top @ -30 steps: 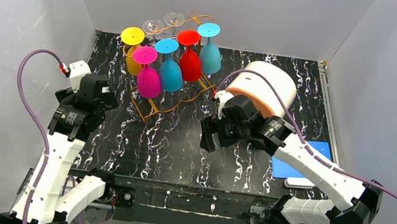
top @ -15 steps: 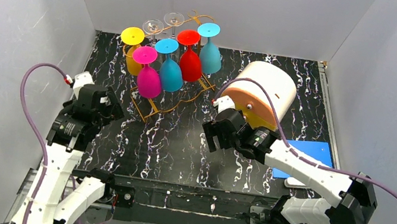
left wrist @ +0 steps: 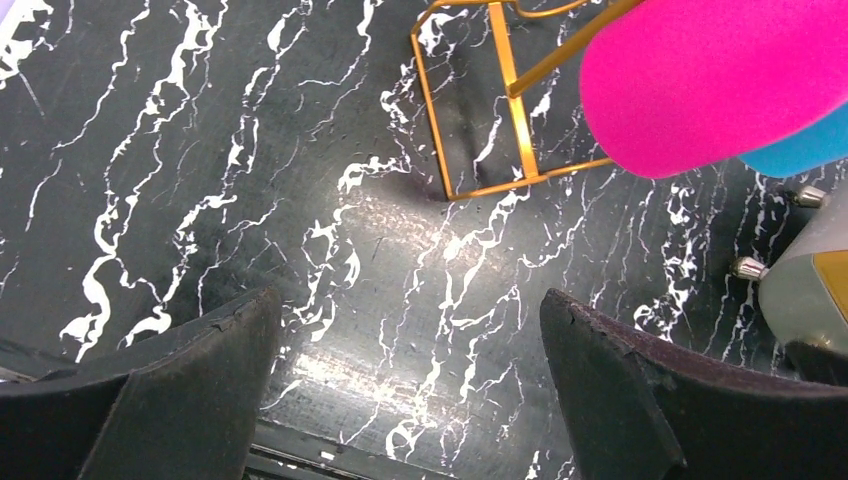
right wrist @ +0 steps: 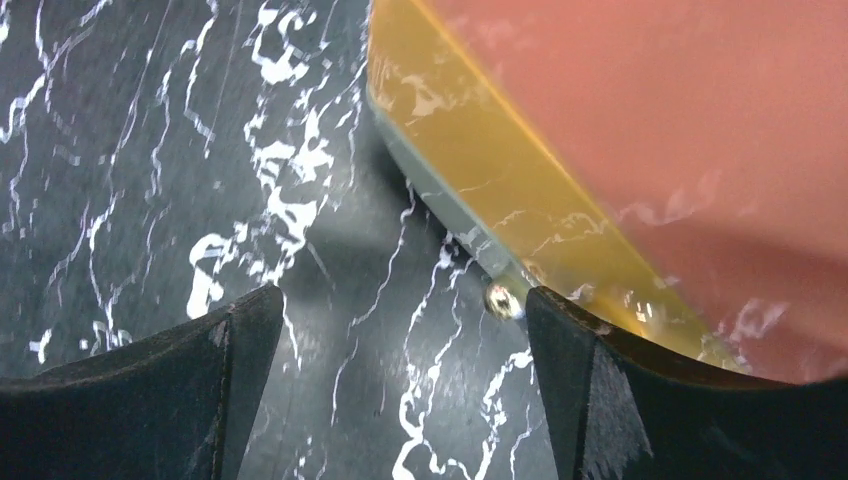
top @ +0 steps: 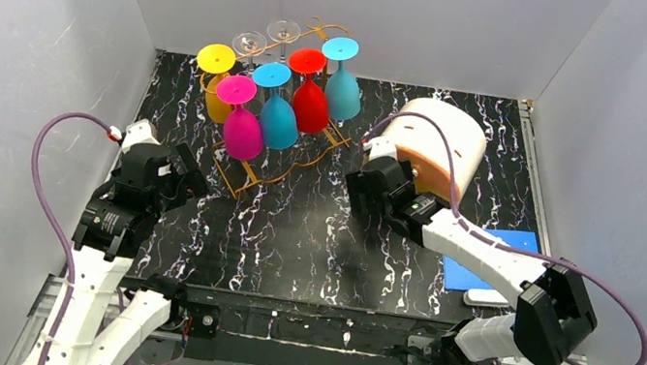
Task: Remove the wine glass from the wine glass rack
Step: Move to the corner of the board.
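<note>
The work is at the approach stage: every glass hangs upside down on the wine glass rack (top: 247, 173), which stands at the far left of the table (top: 291, 236). The pink wine glass (top: 242, 133) is at the near end of the rack, with the blue glass (top: 278, 123), the red glass (top: 310, 107) and the teal glass (top: 343, 95) behind it. A yellow glass (top: 217, 58) and two clear glasses (top: 249, 41) hang on the other rail.

The left gripper (left wrist: 410, 305) hovers over bare table just left of the rack's foot. Its fingers are spread wide and hold nothing, and the pink bowl sits up and to the right in its wrist view. The right gripper (right wrist: 402, 298) is spread wide and empty too, close beside the white drum (top: 433, 146) on the right.

The pink glass looks like the likeliest target. The left arm probably needs to rise and reach farther, close on the bowl or stem, then slide the glass toward the near, open end of the rail without knocking the blue glass beside it.
</note>
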You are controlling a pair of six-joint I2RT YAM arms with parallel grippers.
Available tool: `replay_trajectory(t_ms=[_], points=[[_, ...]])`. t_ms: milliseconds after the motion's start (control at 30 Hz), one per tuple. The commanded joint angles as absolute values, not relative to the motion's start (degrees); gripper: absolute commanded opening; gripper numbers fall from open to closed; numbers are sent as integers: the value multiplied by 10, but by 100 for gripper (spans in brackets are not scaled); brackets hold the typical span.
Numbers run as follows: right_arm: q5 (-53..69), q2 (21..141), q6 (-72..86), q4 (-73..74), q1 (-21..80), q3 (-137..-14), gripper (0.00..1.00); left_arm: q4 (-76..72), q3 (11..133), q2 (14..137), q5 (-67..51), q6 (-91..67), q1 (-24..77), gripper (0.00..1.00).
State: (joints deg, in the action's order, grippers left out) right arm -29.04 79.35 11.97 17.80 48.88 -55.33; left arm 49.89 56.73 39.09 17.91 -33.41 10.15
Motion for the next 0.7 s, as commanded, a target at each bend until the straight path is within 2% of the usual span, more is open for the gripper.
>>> replay_trajectory(t_ms=[0,233,667], points=[[-277,813,94,88,429,-552,99,480,560,383,145,-327,103,98],[-243,850,101,23,333,-550,99,436,547,387,84,-309,103,98],[-199,945,88,32,250,-640,99,399,499,392,78,-330,103,98]])
